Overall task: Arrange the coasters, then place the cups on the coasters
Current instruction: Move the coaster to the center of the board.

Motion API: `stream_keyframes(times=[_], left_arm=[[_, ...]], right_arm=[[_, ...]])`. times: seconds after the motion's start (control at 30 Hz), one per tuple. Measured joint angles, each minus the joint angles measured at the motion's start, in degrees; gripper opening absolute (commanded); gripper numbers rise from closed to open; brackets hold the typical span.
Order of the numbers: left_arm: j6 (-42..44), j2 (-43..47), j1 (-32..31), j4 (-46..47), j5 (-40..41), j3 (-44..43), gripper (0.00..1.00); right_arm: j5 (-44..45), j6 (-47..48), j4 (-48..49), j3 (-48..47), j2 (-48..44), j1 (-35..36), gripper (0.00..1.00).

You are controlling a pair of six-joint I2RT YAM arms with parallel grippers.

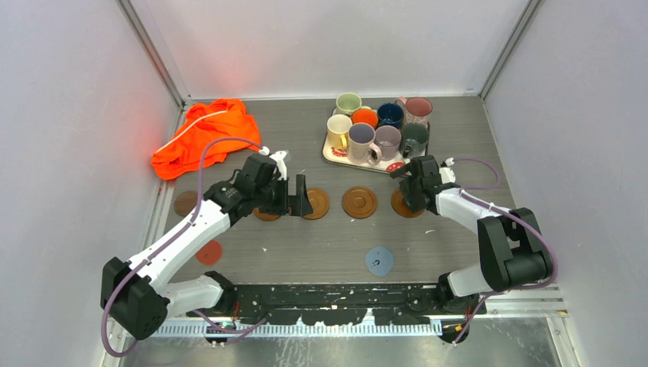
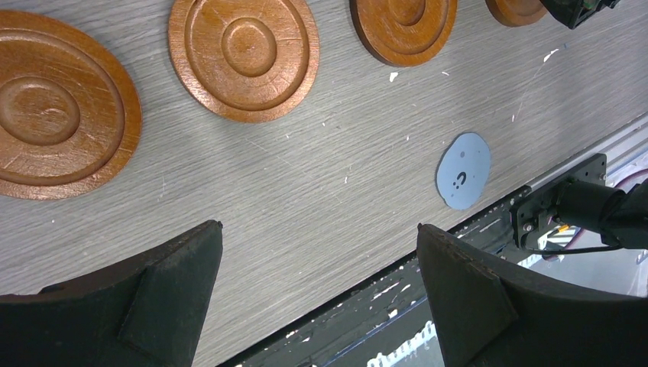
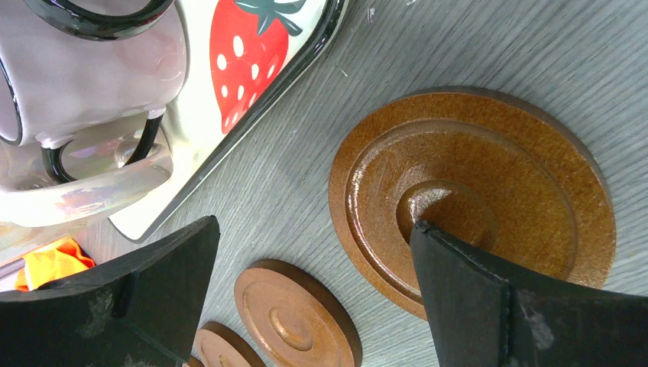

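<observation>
No readable text; the light-blue coaster [image 2: 463,170] bears an illegible dark mark.

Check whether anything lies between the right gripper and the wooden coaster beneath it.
Nothing visible does. The right gripper hangs open, partly over the bare-topped rightmost wooden coaster; the strawberry-print tray lies off to one side.
</observation>
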State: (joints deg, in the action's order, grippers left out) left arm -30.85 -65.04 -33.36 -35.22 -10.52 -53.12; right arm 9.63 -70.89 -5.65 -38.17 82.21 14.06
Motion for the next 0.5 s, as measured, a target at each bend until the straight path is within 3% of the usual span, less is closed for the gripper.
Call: stream_keyframes(times=[0.5], left_arm=[[-0.42,-0.33,0.00,-0.02,0.70,0.00,1.00]], right_arm=[[1.68,-0.13,-4.98,-1.18,-0.72,2.97,1.00]])
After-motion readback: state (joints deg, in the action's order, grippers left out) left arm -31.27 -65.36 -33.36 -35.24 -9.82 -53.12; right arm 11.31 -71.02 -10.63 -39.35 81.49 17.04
